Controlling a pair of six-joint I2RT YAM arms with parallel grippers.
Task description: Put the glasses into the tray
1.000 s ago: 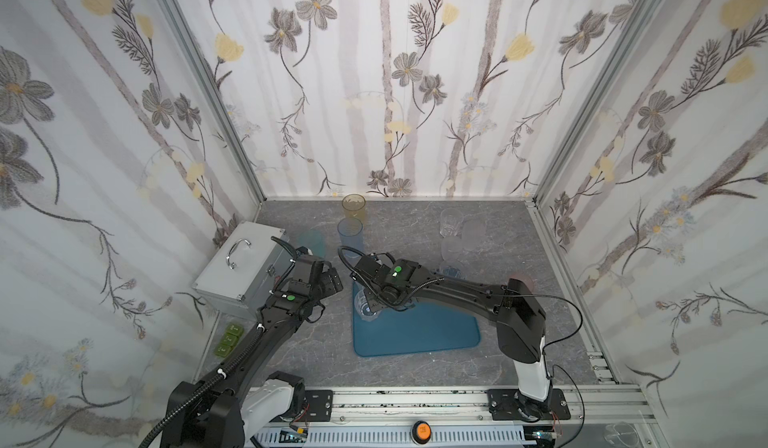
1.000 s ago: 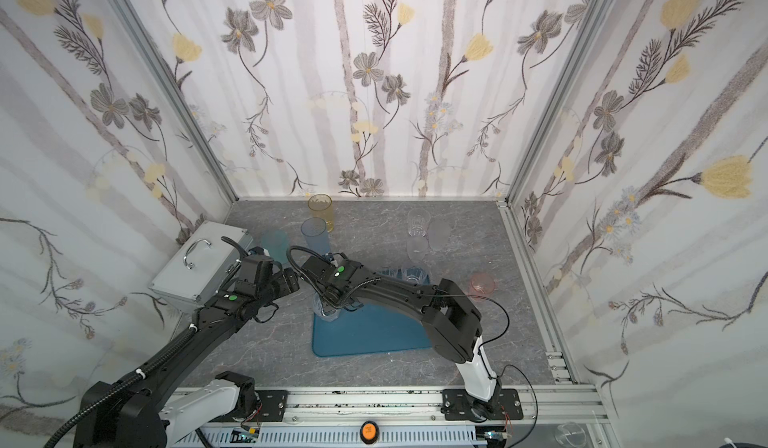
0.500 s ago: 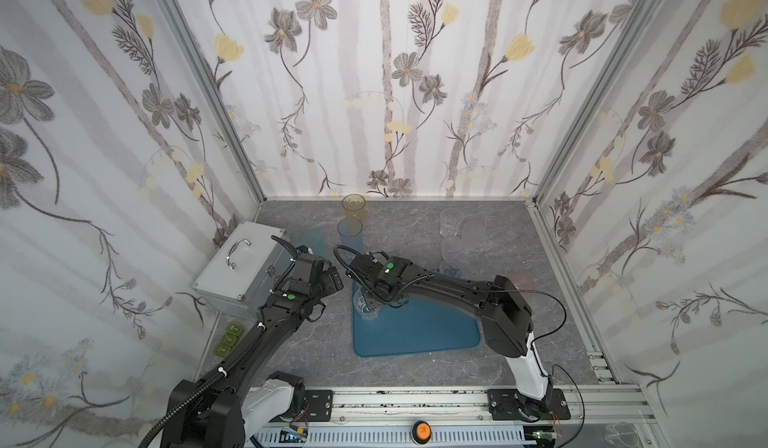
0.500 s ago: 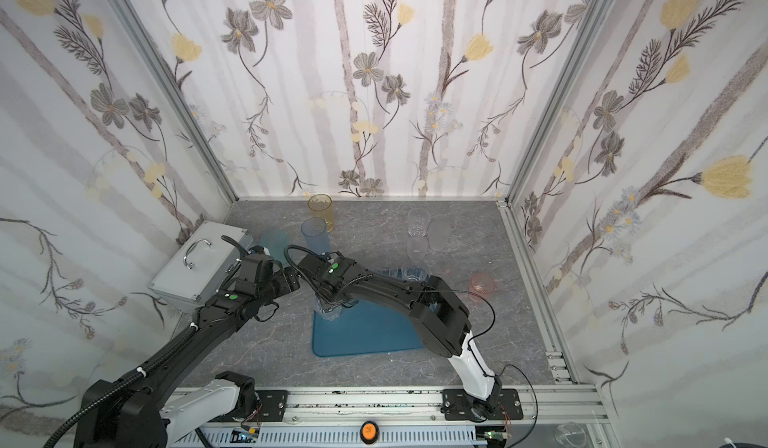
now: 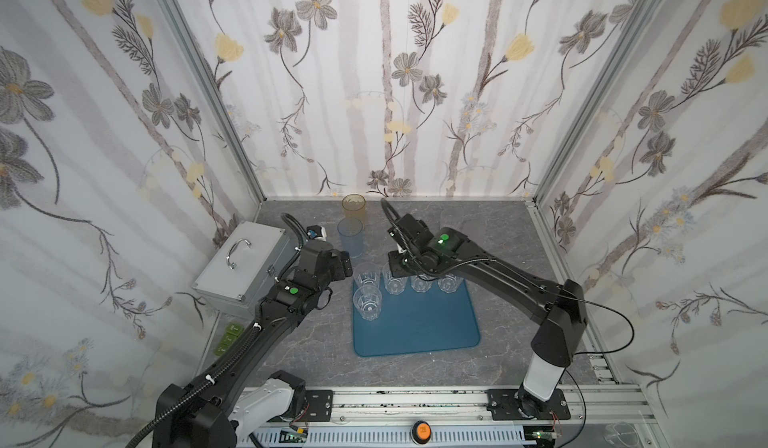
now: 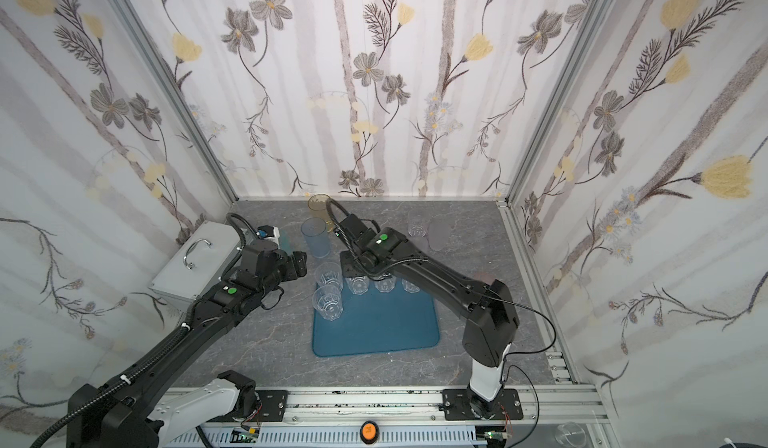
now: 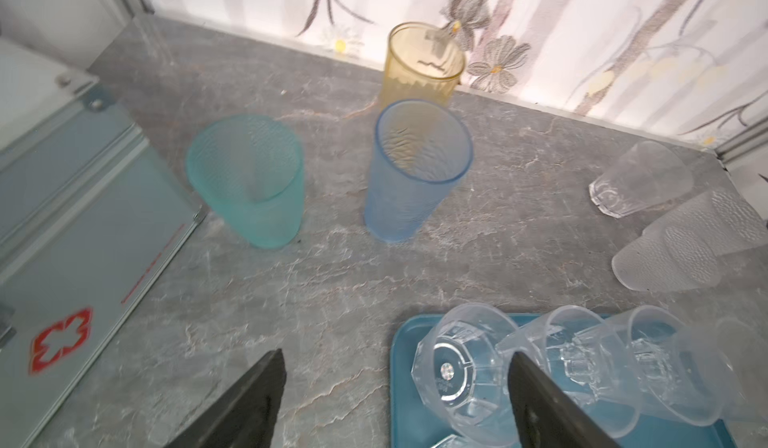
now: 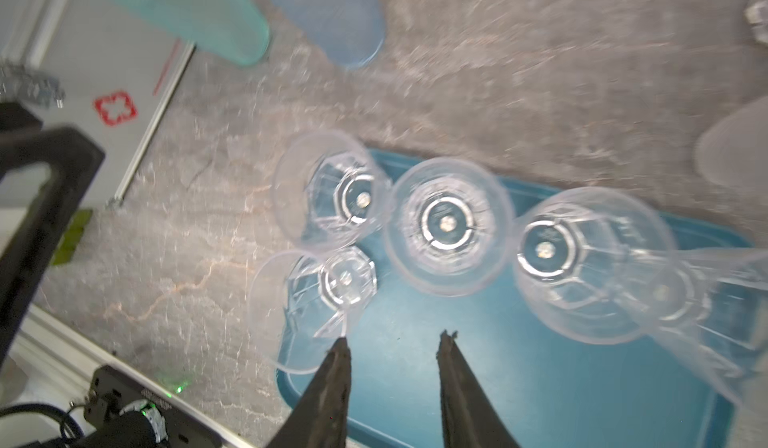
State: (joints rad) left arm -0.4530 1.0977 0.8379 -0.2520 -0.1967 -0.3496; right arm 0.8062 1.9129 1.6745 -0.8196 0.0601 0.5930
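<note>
Currently: teal-blue tray (image 5: pixel 415 348) lies flat mid-table, between the arms. Five clear faceted glasses (image 5: pixel 394 280) stand upright on it. Four are in a row along the back edge, and a fifth glass (image 5: pixel 368 303) is just in front of the leftmost one, at the left rim. Front two thirds of the tray is bare, so there's room. The table (image 5: pixel 316 354) is also open left of and in front of the tray.

Off tray: blue glass (image 5: pixel 350 237) and amber glass (image 5: pixel 353 206) are upright behind the tray's back-left corner, amber near the back wall (image 5: pixel 374 92). Teal glass (image 7: pixel 249 179) is upright just beside the silver case (image 5: pixel 241 263). Frosted glass (image 7: pixel 685 254) stands upright toward the back right, with a clear tumbler (image 7: pixel 636 179) next to it; upright or tipped, can't tell.

Left arm: stretched forward alongside the case, wrist raised. Left gripper (image 7: pixel 395 356) is just off the tray's back-left corner, facing the coloured glasses. Fingers (image 7: pixel 257 400) are wide apart, gripping nothing.

Right arm: elbow is over the right side of the table, forearm reaching across to the back row. Right gripper (image 8: pixel 395 340) points down over the tray beside the fifth glass. Jaws are partly apart with only bare tray between them, holding nothing. One fingertip (image 8: pixel 340 354) sits at that glass's rim in the wrist view; contact or plain overlap, can't tell.
</note>
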